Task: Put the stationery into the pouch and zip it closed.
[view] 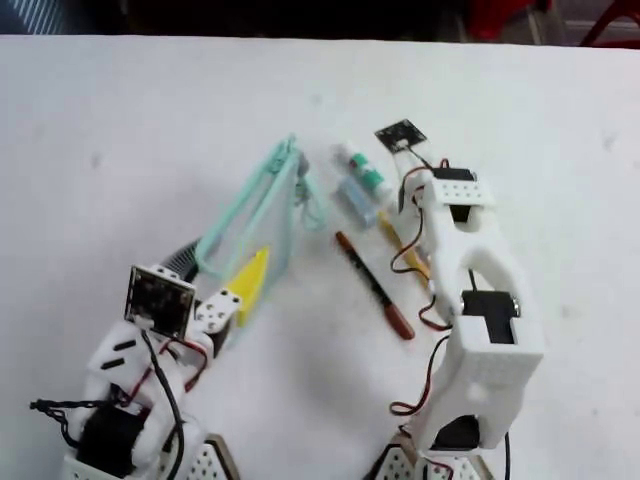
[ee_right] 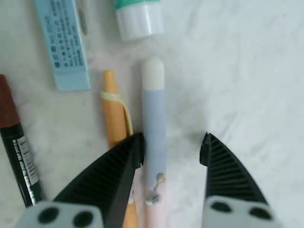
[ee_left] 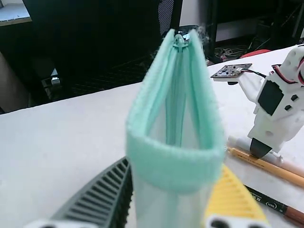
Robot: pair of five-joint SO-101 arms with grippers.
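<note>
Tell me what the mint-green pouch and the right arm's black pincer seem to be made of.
Mint-green pouch: soft fabric trim, judging by its fuzzy matte rim; side panels look translucent, plastic or fine mesh, hard to tell. Right black pincer: matte hard plastic, probably printed, given the fine ridges on its fingers.

The pouch (view: 255, 215) stands on the table (view: 100, 150) with its near end clamped in the left gripper (ee_left: 173, 199), and to its right lie a marker (view: 373, 285), then a clip pen (ee_right: 115, 114) touching a thicker pen (ee_right: 154, 118) that sits between the right gripper's (ee_right: 171, 147) spread fingers, with an eraser (view: 357, 200) and a glue stick (view: 362, 170) behind them.
</note>
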